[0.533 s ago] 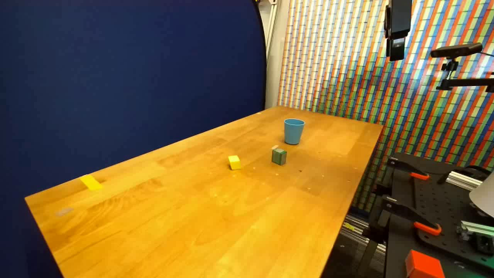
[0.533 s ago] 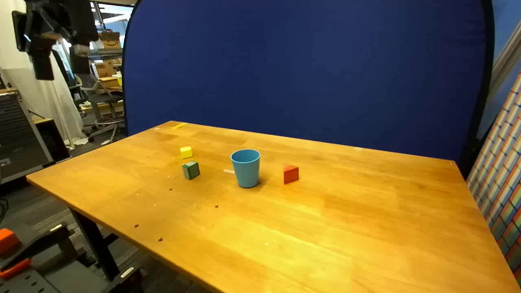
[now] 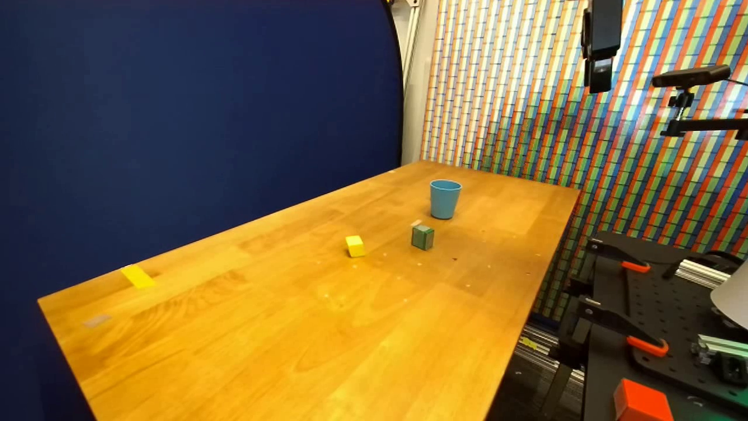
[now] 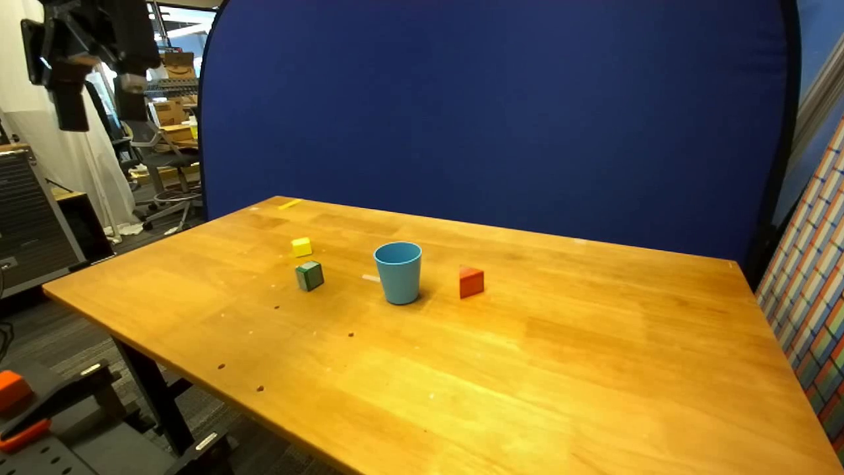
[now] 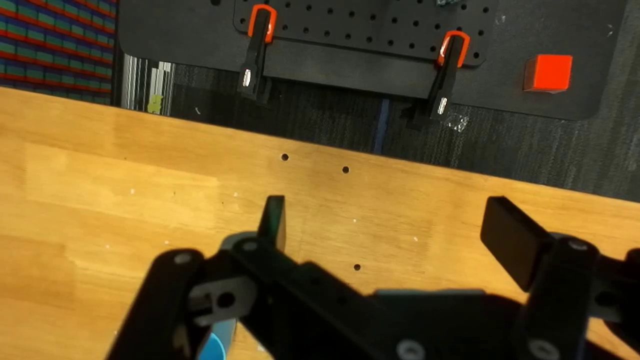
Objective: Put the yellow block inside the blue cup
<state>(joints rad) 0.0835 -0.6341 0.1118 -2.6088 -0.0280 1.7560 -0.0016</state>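
Square one: yellow block (image 4: pixel 301 248) outside, blue cup (image 4: pixel 399 276) waiting
As far as I could tell nothing was done: the block sat on the table (image 4: pixel 560 369), the cup stood upright, and my claw (image 5: pixel 390 227) hung well above, spread wide with nothing in its grip. Pinch, lift, carry and drop were all left. Room looked decent: the block was well in from the edges I could see, with space on most sides. The green block (image 4: pixel 309 276) was near but not touching, so I figured that side was the one to watch. The red block (image 4: pixel 471 282) was beyond the cup, probably out of my path. In the wrist view a table edge ran across beyond the claw, black bench (image 5: pixel 345 65) on the other side, so inward seemed the way.
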